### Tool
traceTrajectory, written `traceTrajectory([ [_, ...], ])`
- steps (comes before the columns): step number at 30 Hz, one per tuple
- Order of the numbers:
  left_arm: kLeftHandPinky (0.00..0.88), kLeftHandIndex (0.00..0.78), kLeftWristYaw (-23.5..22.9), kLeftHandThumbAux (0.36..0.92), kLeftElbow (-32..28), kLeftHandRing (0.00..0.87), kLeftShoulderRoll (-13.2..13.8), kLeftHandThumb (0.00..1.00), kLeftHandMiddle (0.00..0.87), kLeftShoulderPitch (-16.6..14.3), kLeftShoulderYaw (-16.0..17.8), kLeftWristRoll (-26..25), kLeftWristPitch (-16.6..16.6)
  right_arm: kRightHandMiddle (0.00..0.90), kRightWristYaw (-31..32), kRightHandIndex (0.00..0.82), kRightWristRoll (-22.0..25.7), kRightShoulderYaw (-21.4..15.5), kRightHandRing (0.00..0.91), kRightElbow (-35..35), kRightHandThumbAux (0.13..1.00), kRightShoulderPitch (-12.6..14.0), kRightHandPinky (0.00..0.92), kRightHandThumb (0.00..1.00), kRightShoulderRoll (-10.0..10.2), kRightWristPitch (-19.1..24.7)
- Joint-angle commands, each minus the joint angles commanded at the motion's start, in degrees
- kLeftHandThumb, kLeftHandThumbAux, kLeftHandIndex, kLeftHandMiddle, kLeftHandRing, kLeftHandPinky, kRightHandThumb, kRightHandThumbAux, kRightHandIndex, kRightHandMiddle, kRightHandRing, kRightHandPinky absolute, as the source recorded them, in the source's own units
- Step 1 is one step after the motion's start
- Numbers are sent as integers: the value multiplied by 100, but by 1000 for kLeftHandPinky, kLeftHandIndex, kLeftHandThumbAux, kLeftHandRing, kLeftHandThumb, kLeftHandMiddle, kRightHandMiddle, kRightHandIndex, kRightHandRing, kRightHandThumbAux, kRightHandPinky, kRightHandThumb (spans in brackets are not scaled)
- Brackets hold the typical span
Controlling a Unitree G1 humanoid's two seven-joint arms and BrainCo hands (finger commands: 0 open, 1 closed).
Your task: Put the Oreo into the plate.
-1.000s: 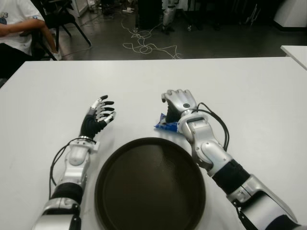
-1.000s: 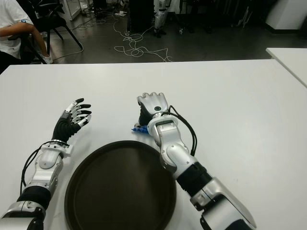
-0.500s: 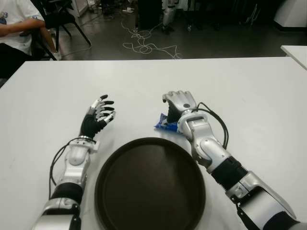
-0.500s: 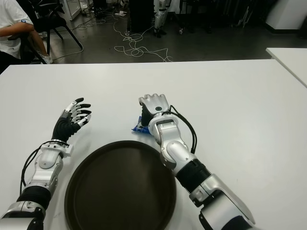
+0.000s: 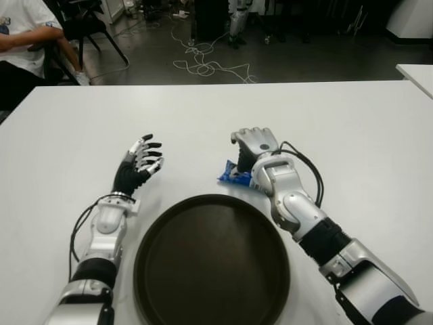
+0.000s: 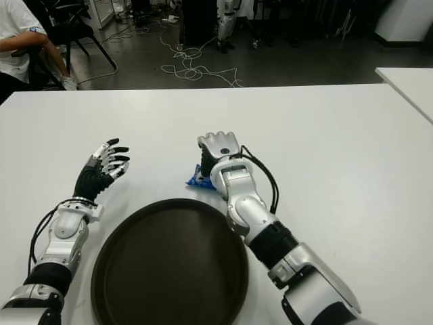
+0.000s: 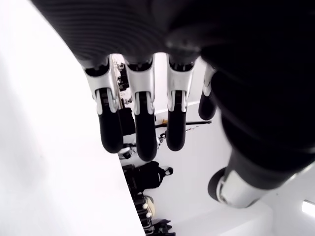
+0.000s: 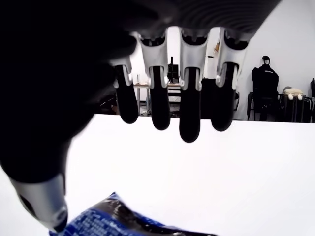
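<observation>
Oreo (image 5: 230, 176): small blue foil pack, crinkled, dark print on the wrapper seen in right wrist view (image 8: 123, 223); lettering too small to read. It lies on the white table (image 5: 352, 128), just beyond the far rim of the plate, under/beside the right hand (image 5: 254, 145). Right hand is over the pack, palm down; in wrist view fingers (image 8: 189, 113) hang extended, thumb near the wrapper, nothing clamped, so hand is wide, not holding. Can't tell if thumb touches the pack.

Plate (image 5: 145, 271): round, dark brown, raised rim, nothing in it, near table edge between both arms.

Left hand (image 5: 139, 166) shows left of the plate, fingers spread, holds nothing.

Bkgd: seated person (image 5: 20, 37) at far left, cables (image 5: 203, 64) on the floor.
</observation>
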Motion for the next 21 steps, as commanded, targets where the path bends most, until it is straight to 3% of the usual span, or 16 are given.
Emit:
traceTrajectory([
  [21, 315, 139, -20, 739, -203, 284, 9, 383, 257, 52, 12, -12, 262, 308, -161, 319, 130, 8, 352, 85, 706, 154, 415, 0, -133, 57],
])
